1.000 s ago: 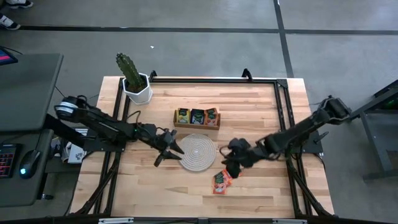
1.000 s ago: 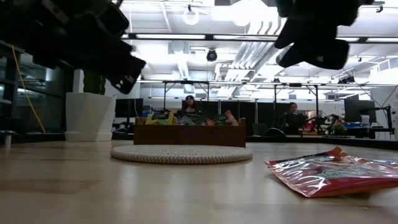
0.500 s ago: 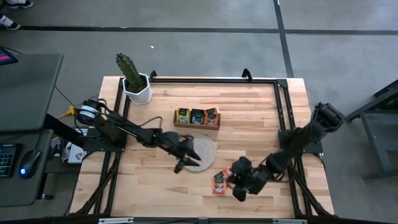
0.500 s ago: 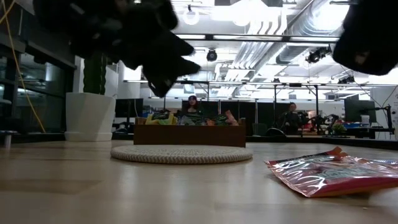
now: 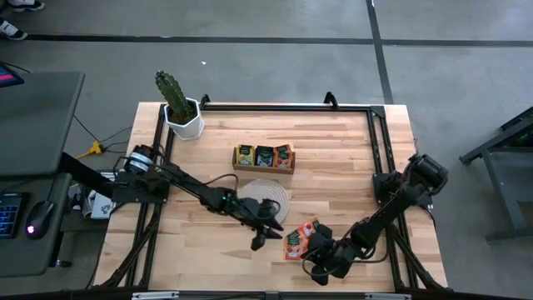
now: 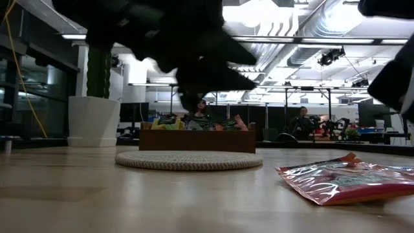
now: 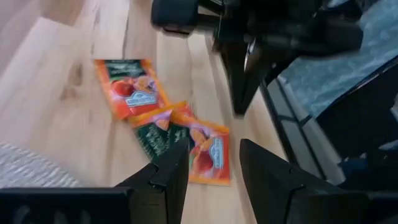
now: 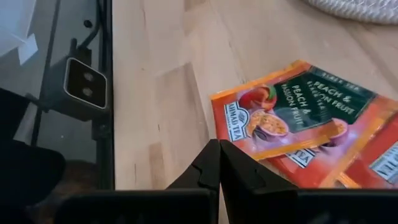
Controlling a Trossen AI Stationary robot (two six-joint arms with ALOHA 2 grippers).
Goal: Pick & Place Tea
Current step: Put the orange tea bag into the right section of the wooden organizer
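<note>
Tea sachets lie between the half-spread left hand and clenched right hand

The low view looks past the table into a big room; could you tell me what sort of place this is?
Probably a robotics lab or workshop in an industrial hall: exposed ducts and strip lights overhead, rows of framed workstations behind, and a seated person at one of them.

Bare tabletop free; mat, tray, cactus pot block far side.
</note>
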